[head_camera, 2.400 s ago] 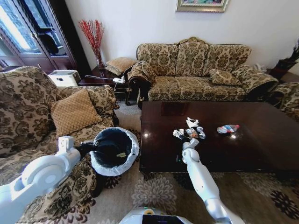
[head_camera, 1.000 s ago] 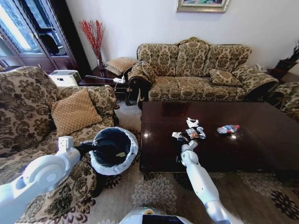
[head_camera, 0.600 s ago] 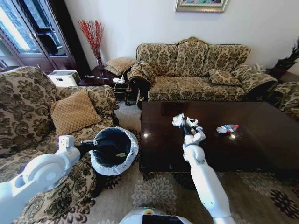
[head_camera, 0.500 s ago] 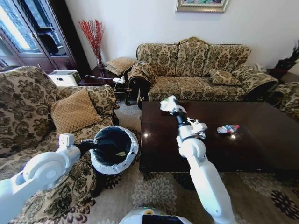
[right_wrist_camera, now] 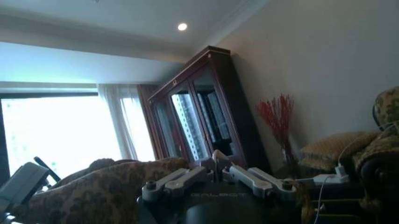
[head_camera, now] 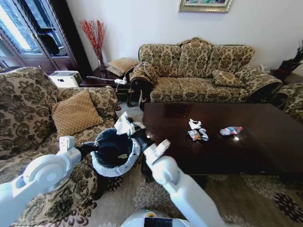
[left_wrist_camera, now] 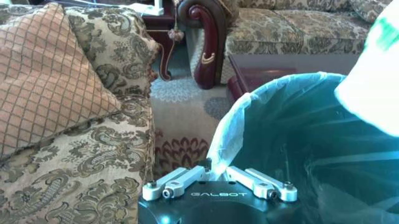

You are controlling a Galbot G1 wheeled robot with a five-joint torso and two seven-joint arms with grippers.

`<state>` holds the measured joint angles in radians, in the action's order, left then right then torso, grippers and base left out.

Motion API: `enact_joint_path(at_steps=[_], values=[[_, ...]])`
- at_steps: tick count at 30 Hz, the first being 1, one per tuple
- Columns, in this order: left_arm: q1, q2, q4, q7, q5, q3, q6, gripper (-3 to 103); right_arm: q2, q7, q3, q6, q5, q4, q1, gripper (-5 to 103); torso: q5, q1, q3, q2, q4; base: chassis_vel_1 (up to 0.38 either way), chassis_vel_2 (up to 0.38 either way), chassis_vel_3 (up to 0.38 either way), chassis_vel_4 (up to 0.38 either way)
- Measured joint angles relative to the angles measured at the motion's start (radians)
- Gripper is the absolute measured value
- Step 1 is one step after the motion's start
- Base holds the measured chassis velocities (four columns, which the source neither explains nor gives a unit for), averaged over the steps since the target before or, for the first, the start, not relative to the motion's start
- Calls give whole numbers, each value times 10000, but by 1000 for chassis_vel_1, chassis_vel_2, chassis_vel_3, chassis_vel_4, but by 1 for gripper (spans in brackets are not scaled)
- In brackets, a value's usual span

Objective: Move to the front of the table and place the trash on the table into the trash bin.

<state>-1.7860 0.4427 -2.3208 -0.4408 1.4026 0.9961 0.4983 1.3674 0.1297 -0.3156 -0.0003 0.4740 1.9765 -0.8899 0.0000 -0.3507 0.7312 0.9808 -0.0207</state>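
Observation:
My right gripper [head_camera: 130, 128] hangs over the near-table rim of the trash bin [head_camera: 105, 169], shut on a crumpled white scrap [head_camera: 123, 124]. Its closed fingers [right_wrist_camera: 215, 171] point up toward the room in the right wrist view. The bin is round and dark, lined with a whitish bag [left_wrist_camera: 293, 140]. My left gripper [head_camera: 88, 149] is shut on the bag's rim, as the left wrist view shows at the gripper [left_wrist_camera: 215, 173]. On the dark glossy table [head_camera: 246, 156] lie a white paper bit [head_camera: 194, 124], crinkled wrappers [head_camera: 198, 135] and a crushed bottle [head_camera: 231, 130].
A patterned armchair with a tan cushion [head_camera: 75, 112] stands left of the bin. A matching sofa [head_camera: 203, 66] runs behind the table. A small side table with a vase of red twigs [head_camera: 97, 42] sits in the back corner. Carpet [head_camera: 156, 194] lies before the table.
My right gripper lifted a white scrap off the table, rose, and swung left until it is over the bin. The left arm and bin stayed put.

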Motion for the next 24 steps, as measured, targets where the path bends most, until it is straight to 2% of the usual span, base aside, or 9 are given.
enact_joint_path(at_steps=[4, 7, 9, 15, 17, 19, 20, 23, 24], values=[[31, 233, -40, 7, -43, -1, 0, 0, 88, -1, -371, 4, -232, -175, -11, -3, 0, 0, 0, 0, 0, 0, 0, 0, 0], [16, 372, -30, 41, -142, -10, 0, 0, 91, -2, -505, 58, -450, -228, -59, 13, 0, 1, -1, 2, 0, 0, 0, 0, 0], [16, 396, -30, 46, -151, -12, 0, 0, 74, -2, -495, 126, -509, -249, -65, 13, 0, 1, 0, 2, 0, 0, 0, 0, 0], [1, 584, -42, 57, -187, -10, -1, 0, 8, -2, -403, 522, -383, -151, -144, 40, 0, 0, 0, 2, 0, 0, 0, 0, 0], [-15, 649, -41, 57, -214, 0, 0, 0, 54, -2, -277, 654, -229, -66, -223, 40, 0, 0, 0, 2, 0, 0, 0, 0, 0], [-37, 813, -40, 60, -273, 33, -1, 0, 134, -3, 244, 898, 138, 89, -498, 51, 1, 0, -1, 2, -3, 0, 0, 0, 0], [-37, 813, -40, 60, -273, 33, -1, 0, 134, -3, 244, 898, 138, 89, -498, 51, 1, 0, -1, 2, -3, 0, 0, 0, 0], [-55, 1073, -41, 78, -345, 65, -2, 0, 0, -5, 1565, 1097, 369, -13, -1122, 67, 3, 0, 0, 2, 1, 0, 0, 0, 0], [-55, 1073, -41, 78, -345, 65, -2, 0, 0, -5, 1565, 1097, 369, -13, -1122, 67, 3, 0, 0, 2, 1, 0, 0, 0, 0]])
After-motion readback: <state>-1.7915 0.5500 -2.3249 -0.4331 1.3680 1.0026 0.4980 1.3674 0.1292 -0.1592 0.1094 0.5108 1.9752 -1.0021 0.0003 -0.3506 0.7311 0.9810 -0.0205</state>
